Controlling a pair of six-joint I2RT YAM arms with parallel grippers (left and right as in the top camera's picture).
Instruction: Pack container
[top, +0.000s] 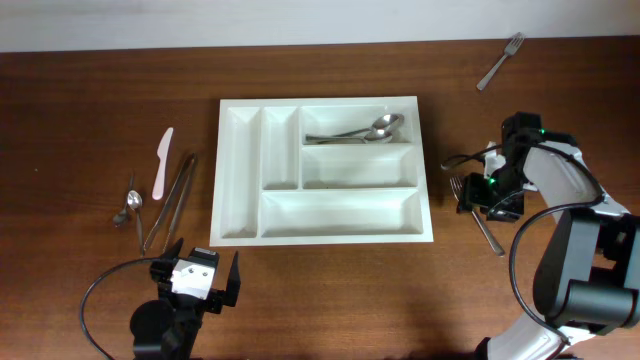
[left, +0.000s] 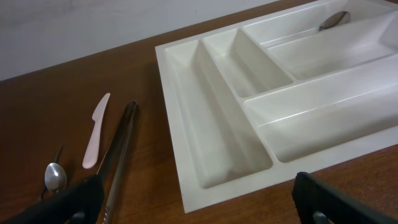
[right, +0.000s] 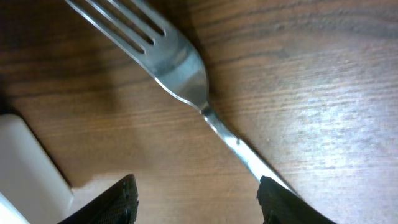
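A white cutlery tray (top: 240, 170) lies mid-table, with two spoons (top: 365, 131) in its top right compartment; the tray also shows in the left wrist view (left: 193, 112). My right gripper (top: 483, 200) is open, low over a metal fork (right: 180, 68) lying on the table right of the tray; the fork's handle (top: 490, 235) runs toward the front. My left gripper (top: 195, 283) is open and empty near the front edge, below the tray's left corner. Left of the tray lie a pink plastic knife (top: 162, 162), metal tongs (top: 172, 198) and two spoons (top: 132, 203).
Another fork (top: 499, 61) lies at the back right near the table edge. In the left wrist view the pink knife (left: 96, 129), the tongs (left: 118, 155) and the spoons (left: 55, 177) lie left of the tray.
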